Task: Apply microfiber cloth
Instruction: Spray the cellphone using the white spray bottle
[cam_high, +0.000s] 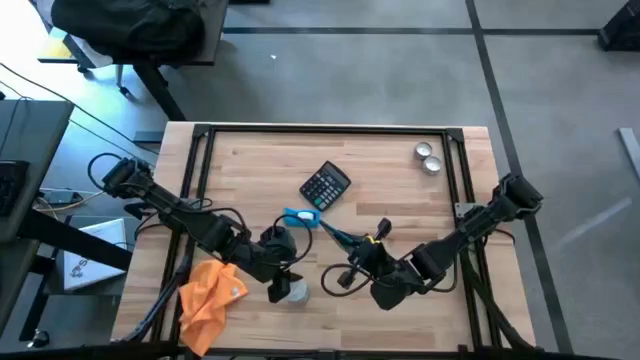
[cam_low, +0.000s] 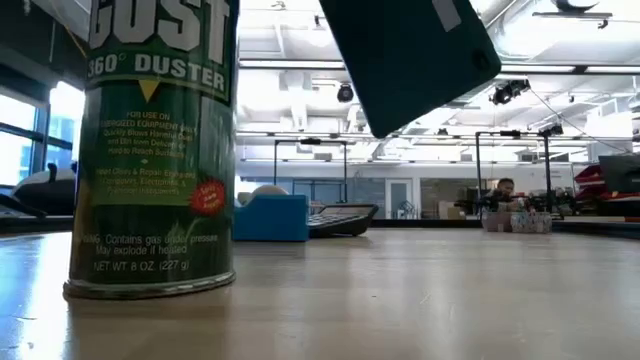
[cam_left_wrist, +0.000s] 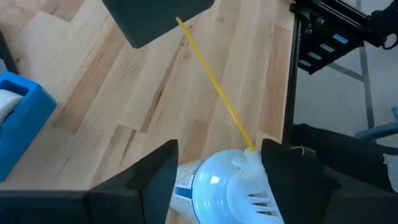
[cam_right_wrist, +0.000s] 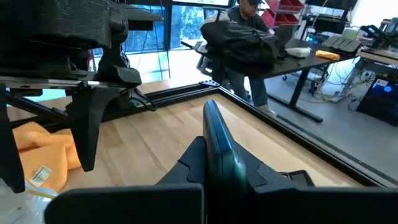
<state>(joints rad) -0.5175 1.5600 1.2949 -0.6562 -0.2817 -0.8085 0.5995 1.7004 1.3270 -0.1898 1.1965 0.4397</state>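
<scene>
The orange microfiber cloth (cam_high: 210, 295) lies crumpled near the table's near left corner, also seen in the right wrist view (cam_right_wrist: 37, 149); no gripper touches it. Just right of it a green duster can (cam_low: 150, 150) stands upright on the table, with my left gripper (cam_high: 280, 280) shut around its white top (cam_left_wrist: 217, 186). A yellow straw (cam_left_wrist: 211, 81) runs from the nozzle toward a dark flat slab (cam_low: 410, 50). My right gripper (cam_high: 360, 250) holds that slab up in the middle of the table. My left gripper has the duster can's white cap (cam_left_wrist: 193, 186) between its two fingers, one on each side, coming from above and slanting down. The can stands upright with its base on the table (cam_low: 150, 285). My right gripper pinches the dark slab (cam_right_wrist: 217, 149) between its two fingers, with the slab's thin teal edge facing the wrist camera. The slab is lifted clear of the table and stands on edge, tilted.
A black calculator (cam_high: 325, 185) lies at mid-table with a small blue box (cam_high: 300, 217) just near of it. Two small round tins (cam_high: 428, 158) sit at the far right. A black frame (cam_high: 330, 128) rims the table.
</scene>
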